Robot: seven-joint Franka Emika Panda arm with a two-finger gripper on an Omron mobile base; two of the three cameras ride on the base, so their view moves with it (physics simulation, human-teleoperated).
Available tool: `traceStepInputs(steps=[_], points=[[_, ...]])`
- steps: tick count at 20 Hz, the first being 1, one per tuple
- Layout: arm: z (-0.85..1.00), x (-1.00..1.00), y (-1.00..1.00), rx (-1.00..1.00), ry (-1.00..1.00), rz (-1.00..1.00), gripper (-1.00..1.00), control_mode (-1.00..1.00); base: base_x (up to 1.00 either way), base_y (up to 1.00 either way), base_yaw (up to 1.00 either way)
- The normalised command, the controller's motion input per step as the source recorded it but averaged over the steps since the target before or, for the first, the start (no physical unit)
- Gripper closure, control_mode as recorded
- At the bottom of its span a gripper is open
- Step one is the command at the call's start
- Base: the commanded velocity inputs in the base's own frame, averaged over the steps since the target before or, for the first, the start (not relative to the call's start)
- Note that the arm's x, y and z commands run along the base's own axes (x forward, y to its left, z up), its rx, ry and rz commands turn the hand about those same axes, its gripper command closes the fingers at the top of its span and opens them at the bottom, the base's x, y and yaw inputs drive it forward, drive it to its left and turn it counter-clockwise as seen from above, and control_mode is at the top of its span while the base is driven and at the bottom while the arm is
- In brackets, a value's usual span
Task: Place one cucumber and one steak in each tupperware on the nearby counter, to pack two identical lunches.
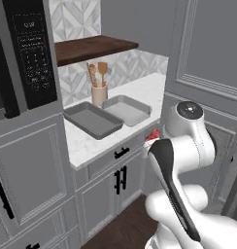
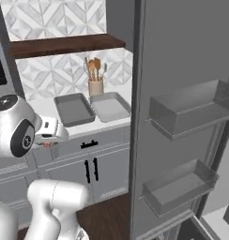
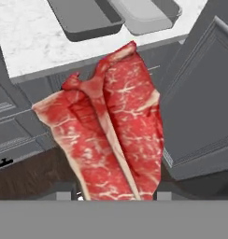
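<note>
Beside the white marble-look worktop (image 1: 91, 143), a steak is on its way to the trays.
Left base view: dark grey (image 1: 93, 119) and lighter grey rimmed tupperware (image 1: 126, 110) lie side by side, both bare. Right base view: the hand (image 2: 51, 140) hangs short of the worktop edge. Hand view: it pinches a dark red, white-streaked steak wedge (image 3: 111, 135) in front of the cabinets; next, I judge, carry it forward over a tray and release.

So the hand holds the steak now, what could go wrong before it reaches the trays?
1. The steak hangs large and floppy from the hand; it may slip or drag on the counter edge.
2. Both tupperware trays touch, so the steak may land across both rims.
</note>
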Motion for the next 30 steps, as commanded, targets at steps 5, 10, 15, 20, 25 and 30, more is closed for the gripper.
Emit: traceStepInputs(steps=[5, 10, 15, 20, 25, 30], points=[[0.00, 0.00, 0.00, 0.00, 0.00, 0.00, 1.00, 1.00, 1.00, 0.00, 0.00], [-0.01, 0.60, 0.02, 0.01, 0.00, 0.00, 1.00, -1.00, 0.40, 0.00, 0.00], [-0.18, 1.00, 0.30, 0.00, 0.04, 0.00, 1.00, -1.00, 0.00, 0.00, 0.00], [-0.38, 1.00, 0.62, 0.00, 0.05, 0.00, 1.00, -1.00, 0.00, 0.00, 0.00], [-0.51, 1.00, 0.53, 0.00, 0.09, 0.00, 1.00, -1.00, 0.00, 0.00, 0.00], [-0.74, 1.00, 0.47, 0.00, 0.15, 0.00, -1.00, -1.00, 0.00, 0.00, 0.00]])
